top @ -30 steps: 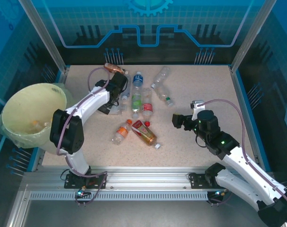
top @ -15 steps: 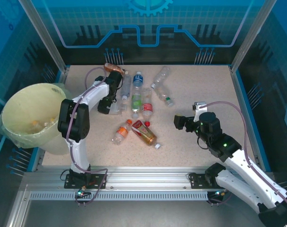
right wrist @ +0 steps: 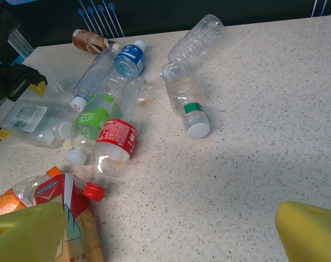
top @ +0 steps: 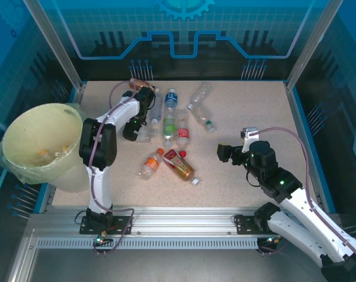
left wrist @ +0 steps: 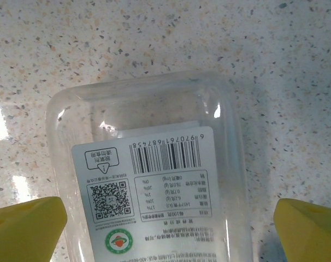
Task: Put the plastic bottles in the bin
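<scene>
left gripper [top: 133, 127]: jaws wide, yellow tips [left wrist: 26, 226] on either side of the flat bottle [left wrist: 154, 180], not clamped on it
right gripper [right wrist: 168, 234]: wide too, nothing held, hanging over bare tabletop
room: plenty of open table [top: 254, 106] in front of and around the right gripper. The left one is in the crowded back-left patch, near the back edge
bottles [top: 168, 126]: ten on the table, bunched centre-left, all lying down, several touching
by kind: seven labelled (white, blue, green, red, orange, red-and-yellow, brown) and three plain clear, one of them with a green band [right wrist: 191, 107]
bin [top: 34, 132]: one, at the table's left edge just beside the left arm's elbow, near the pile. There are a few orange bits inside, can't tell what
materials: bottles are thin see-through plastic, ribbed, some dented. The flat bottle is boxy with rounded corners and a barcode label. The table is a speckled beige stone look with a blue rim. The bin is round, pale yellow-green, with a crinkly bag over the rim
</scene>
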Robot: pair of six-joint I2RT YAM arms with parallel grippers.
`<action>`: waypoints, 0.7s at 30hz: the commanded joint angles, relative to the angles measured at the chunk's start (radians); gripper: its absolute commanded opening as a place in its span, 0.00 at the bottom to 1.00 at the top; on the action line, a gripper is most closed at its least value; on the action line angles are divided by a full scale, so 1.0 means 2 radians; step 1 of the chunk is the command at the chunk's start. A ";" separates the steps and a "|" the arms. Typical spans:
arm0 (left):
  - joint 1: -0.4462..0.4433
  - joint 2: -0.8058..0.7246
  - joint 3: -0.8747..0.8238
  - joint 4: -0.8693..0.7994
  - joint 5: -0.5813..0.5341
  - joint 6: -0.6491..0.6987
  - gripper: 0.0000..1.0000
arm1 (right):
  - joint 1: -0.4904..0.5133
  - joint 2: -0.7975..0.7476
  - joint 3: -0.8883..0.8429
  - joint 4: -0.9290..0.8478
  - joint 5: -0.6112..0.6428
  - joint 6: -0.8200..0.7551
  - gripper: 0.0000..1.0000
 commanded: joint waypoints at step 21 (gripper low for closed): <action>0.010 -0.027 -0.100 0.149 0.029 0.117 0.86 | -0.007 -0.019 -0.010 -0.015 0.011 -0.005 1.00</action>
